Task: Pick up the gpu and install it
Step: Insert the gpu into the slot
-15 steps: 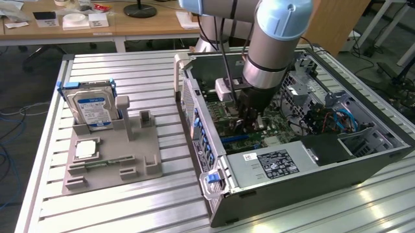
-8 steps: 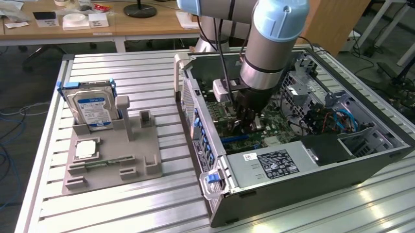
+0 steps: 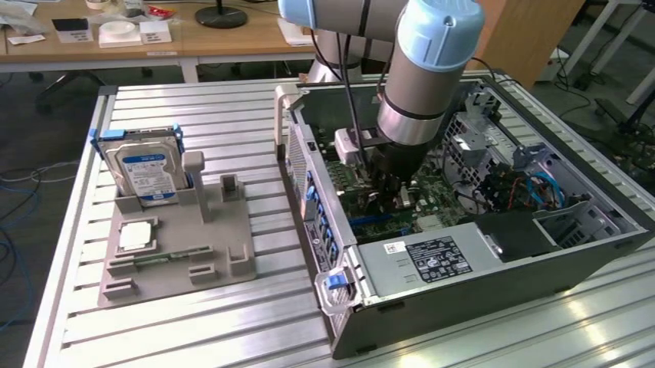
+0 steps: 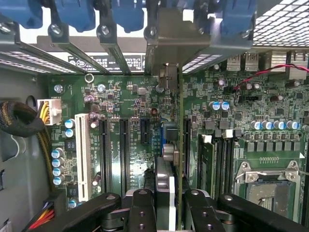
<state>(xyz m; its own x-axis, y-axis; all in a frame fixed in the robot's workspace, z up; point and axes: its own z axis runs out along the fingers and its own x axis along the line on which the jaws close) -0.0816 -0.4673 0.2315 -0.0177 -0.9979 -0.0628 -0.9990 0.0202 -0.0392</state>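
- Grey metallic cylindrical arm (image 3: 419, 92) with pale blue rounded joint caps and a black band.
- Black cable running alongside it.
- Black gripper (image 4: 164, 203), its fingers (image 4: 141, 212) dotted with small round screws.

worktop (image 3: 235, 115): slatted alu, silver
on it: grey fixture tray (image 3: 230, 245), exterior view's left; open PC case (image 3: 481, 291), exterior view's right

Arm (image 3: 415, 100) vertical, fingers (image 4: 142, 212) clamped on gpu (image 4: 166, 159).

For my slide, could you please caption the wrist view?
Gripper holds the gpu edge-on above the green motherboard, its bracket at the rear slots.
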